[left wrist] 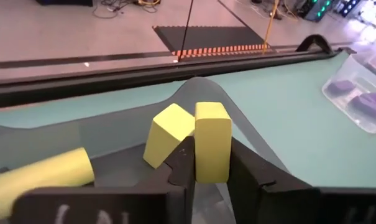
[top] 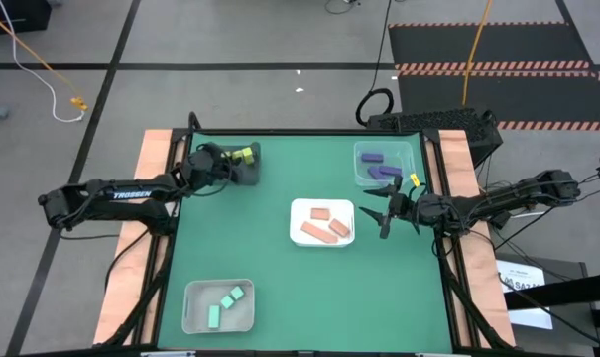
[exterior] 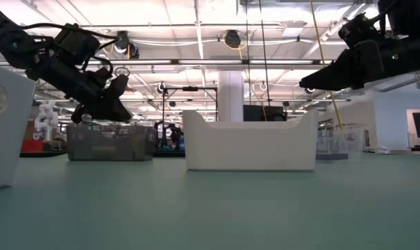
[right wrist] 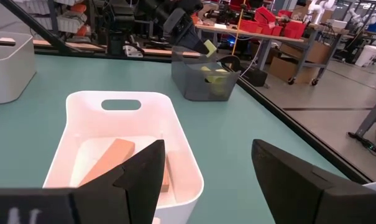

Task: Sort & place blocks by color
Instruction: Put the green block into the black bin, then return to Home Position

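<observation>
**Left arm pinching a yellow block over the dark tray**

The left gripper (left wrist: 211, 165) has its jaws pinched on a yellow block (left wrist: 212, 141), held upright just above the dark grey tray (top: 248, 169) at the far left of the bench (top: 280, 268). The arm reaches in from the left edge, wrist bent down over that tray. Two more yellow blocks (left wrist: 168, 134) are in the tray, both of them clear of the held one.

The right gripper (top: 387, 211) has its jaws spread wide and holds nothing. It hovers off the bench between the white middle tray (top: 322, 204) and the clear tray (top: 361, 151), with the arm stretched in from the right edge.

The count:
- three salmon blocks (top: 319, 213) in the white tray
- three purple blocks (top: 383, 171) in the clear tray, far right
- three mint blocks (top: 226, 301) in the near-left tray (top: 190, 309)
</observation>
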`<state>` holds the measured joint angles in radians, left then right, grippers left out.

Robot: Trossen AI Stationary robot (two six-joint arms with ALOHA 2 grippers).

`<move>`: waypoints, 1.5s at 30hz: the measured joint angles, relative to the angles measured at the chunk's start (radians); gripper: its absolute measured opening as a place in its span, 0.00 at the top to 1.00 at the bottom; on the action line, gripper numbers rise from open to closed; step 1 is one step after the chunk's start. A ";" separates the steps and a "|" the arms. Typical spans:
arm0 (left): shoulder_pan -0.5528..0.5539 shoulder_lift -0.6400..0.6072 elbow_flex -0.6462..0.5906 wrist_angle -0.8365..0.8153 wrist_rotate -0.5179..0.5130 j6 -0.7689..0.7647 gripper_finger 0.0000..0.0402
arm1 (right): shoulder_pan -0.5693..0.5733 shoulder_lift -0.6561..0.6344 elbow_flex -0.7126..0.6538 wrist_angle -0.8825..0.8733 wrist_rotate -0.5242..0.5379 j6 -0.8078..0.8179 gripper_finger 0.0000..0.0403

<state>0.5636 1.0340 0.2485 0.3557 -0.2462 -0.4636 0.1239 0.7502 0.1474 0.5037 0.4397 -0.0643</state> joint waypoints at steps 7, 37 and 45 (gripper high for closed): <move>0.000 0.000 0.000 0.000 0.000 -0.016 0.47 | 0.000 0.000 0.000 0.000 0.002 0.000 0.42; -0.103 -0.148 0.000 -0.027 0.077 0.529 0.14 | 0.000 -0.041 -0.023 0.002 0.002 -0.002 0.42; -0.122 -0.226 0.000 -0.043 0.077 0.559 0.14 | 0.000 -0.231 -0.126 -0.101 0.004 -0.004 0.42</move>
<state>0.4413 0.8082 0.2485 0.3124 -0.1696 0.0953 0.1242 0.5191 0.0212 0.4025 0.4434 -0.0684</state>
